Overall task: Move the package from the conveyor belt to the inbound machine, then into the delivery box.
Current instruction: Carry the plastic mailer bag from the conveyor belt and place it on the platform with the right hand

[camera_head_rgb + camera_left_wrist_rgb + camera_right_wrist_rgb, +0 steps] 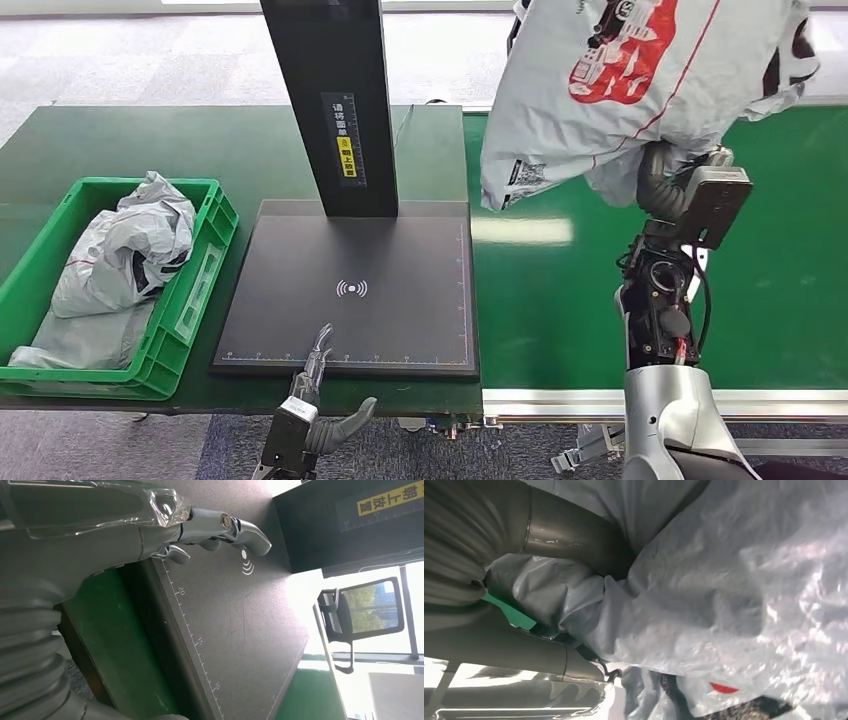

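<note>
- Green tabletop (120,140) runs across the scene, with the green conveyor belt (780,300) joining it on the right and grey floor beyond.
- Nearest us, the left hand (318,365) hovers at the near edge of the inbound machine (400,320), fingers stretched out and apart, holding nothing.
- That dark scan plate carries a wireless symbol at its middle and a ruler scale along its near edge; the left wrist view reads 20 and 15 on it.
- Over the belt, the right hand (665,180) is clenched on the package (620,90), a grey poly bag lifted well above the belt, near the plate's right edge.
- Red print and a small code label show on the bag; too crumpled to read.
- At the table's left edge, the green delivery box (200,290) already has grey bags inside.
- Farther back, the machine's black post bears a yellow label with Chinese characters I can't make out.
- My read: pickup done, scan and boxing left.
</note>
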You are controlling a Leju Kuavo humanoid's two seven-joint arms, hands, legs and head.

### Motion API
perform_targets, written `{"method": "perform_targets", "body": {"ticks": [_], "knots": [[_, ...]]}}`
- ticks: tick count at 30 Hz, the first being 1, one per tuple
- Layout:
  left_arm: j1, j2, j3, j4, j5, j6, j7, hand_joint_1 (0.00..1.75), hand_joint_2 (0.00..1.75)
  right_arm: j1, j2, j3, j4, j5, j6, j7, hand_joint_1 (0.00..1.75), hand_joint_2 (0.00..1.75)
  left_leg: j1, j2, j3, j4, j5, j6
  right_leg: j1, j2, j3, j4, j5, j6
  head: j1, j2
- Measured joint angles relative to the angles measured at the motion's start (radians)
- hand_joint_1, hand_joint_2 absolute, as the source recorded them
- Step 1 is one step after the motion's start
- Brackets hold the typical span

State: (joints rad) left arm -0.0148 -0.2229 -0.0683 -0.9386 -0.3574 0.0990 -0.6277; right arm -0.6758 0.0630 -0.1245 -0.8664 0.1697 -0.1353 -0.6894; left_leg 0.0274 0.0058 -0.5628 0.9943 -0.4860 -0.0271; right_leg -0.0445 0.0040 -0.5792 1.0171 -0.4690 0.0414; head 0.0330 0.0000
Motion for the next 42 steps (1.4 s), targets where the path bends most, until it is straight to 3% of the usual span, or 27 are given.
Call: {"method": "perform_targets", "body": {"ticks": [7,11,16,29,35,36,39,40,42], "knots": [[-0.009,-0.002,0.001,0.0,-0.004,-0.015,0.003,0.0,1.75,0.008,0.052,0.196,0.213,0.121,0.15,0.051,1.75,1.75,0.0,0.0,0.0,0.0,0.0,0.0,0.0,0.0,0.0,0.0,0.0,0.0,0.0,0.0],[-0.009,-0.002,0.005,0.0,-0.005,-0.015,0.004,0.0,1.75,-0.002,0.075,0.277,0.31,0.173,0.231,0.121,1.75,1.75,0.0,0.0,-0.001,0.0,0.0,0.0,0.0,0.0,-0.001,0.0,0.0,0.0,0.0,0.0],[-0.005,-0.003,0.01,-0.008,-0.007,-0.016,0.014,0.0,1.75,-0.007,0.113,0.366,0.397,0.221,0.24,0.204,1.75,1.75,0.0,0.0,-0.002,0.0,0.0,0.0,0.0,-0.001,-0.002,0.0,0.0,0.0,0.0,0.0],[0.001,-0.003,0.012,-0.019,-0.008,-0.017,0.021,0.0,1.75,-0.025,0.13,0.421,0.471,0.223,0.243,0.223,1.75,1.75,0.0,0.0,-0.001,0.0,0.0,0.0,0.0,0.0,-0.002,0.0,0.0,0.0,0.0,0.0],[0.001,-0.003,0.013,-0.02,-0.01,-0.019,0.025,0.0,1.75,-0.028,0.137,0.452,0.486,0.256,0.298,0.287,1.75,1.75,0.0,0.0,-0.001,0.0,0.0,0.0,0.0,0.0,-0.002,0.0,0.0,0.0,0.0,0.0],[0.001,-0.003,0.013,-0.021,-0.01,-0.018,0.027,0.0,1.75,-0.028,0.14,0.458,0.489,0.26,0.296,0.295,1.53,1.75,0.0,0.0,-0.001,0.0,0.0,0.0,0.0,0.0,-0.002,0.0,0.0,0.0,0.0,0.0],[0.008,-0.003,0.013,-0.033,-0.014,-0.005,0.035,0.0,1.75,-0.028,0.145,0.47,0.494,0.261,0.284,0.308,0.22,1.75,0.0,0.0,-0.001,0.0,0.0,0.0,0.0,0.0,-0.002,0.0,0.0,0.0,0.0,0.0],[0.013,-0.003,0.013,-0.038,-0.016,0.005,0.037,0.0,1.75,-0.028,0.145,0.472,0.496,0.259,0.28,0.309,0.0,1.75,0.0,0.0,-0.001,0.0,0.0,0.0,0.0,0.0,-0.002,0.0,0.0,0.0,0.0,0.0],[0.026,-0.005,0.015,-0.06,-0.021,0.058,0.029,0.0,1.75,-0.025,0.145,0.473,0.497,0.243,0.252,0.292,0.0,1.75,0.0,0.0,-0.001,0.0,0.0,0.0,0.0,0.0,-0.002,0.0,0.0,0.0,0.0,0.0]]}}
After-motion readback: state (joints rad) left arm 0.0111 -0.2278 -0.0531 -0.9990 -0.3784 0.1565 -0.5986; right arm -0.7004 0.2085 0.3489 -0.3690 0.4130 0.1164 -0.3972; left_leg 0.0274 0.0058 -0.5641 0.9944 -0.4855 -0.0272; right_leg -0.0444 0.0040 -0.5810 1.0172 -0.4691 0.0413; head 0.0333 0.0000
